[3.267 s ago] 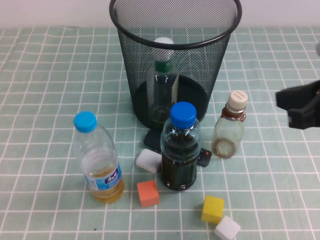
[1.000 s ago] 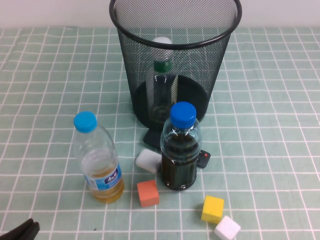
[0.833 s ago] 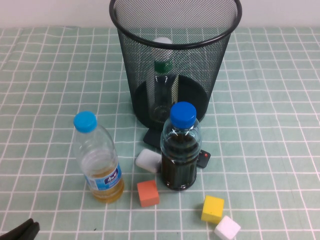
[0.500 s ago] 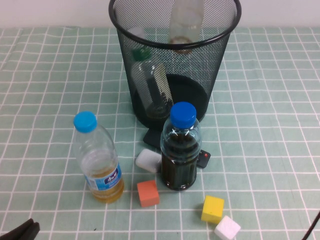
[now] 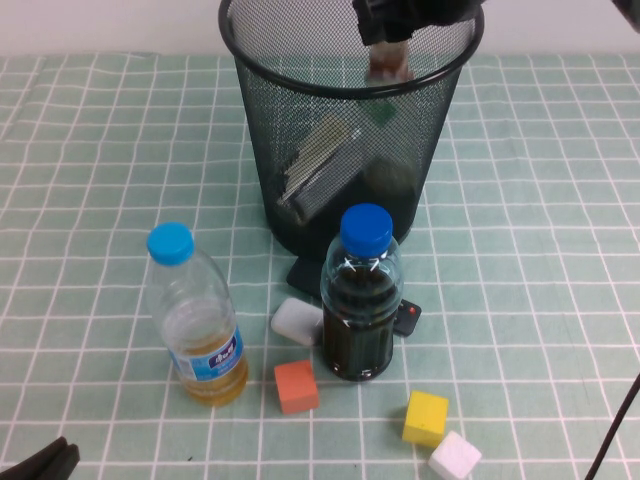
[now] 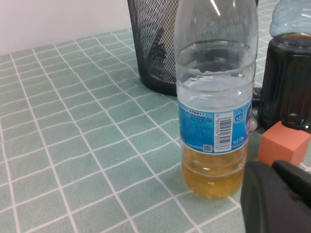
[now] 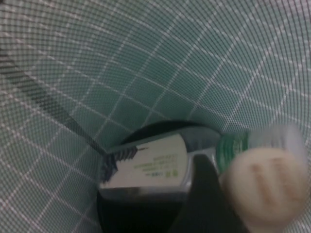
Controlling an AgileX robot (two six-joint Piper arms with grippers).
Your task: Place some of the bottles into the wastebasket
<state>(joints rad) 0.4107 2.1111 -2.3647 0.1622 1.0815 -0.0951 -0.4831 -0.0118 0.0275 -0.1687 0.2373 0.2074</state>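
The cream-capped bottle (image 7: 267, 189) is now inside the wastebasket (image 5: 240, 50), its cap a pale blur just below the rim at the upper middle of the high view. A few seconds ago it stood on the tabletop (image 5: 540, 250), right of the basket. The green-banded bottle (image 5: 322, 160), upright earlier, now lies tilted against the mesh with its label up, probably knocked over. So both bottles are in, and I judge the task nearly done.

My right tool (image 5: 400, 18) hovers over the basket's mouth at the top edge. The cap is so close that I cannot tell whether the tool is apart or clamped on it. My left tool (image 5: 40, 462) sits together in the lower left corner, holding nothing.
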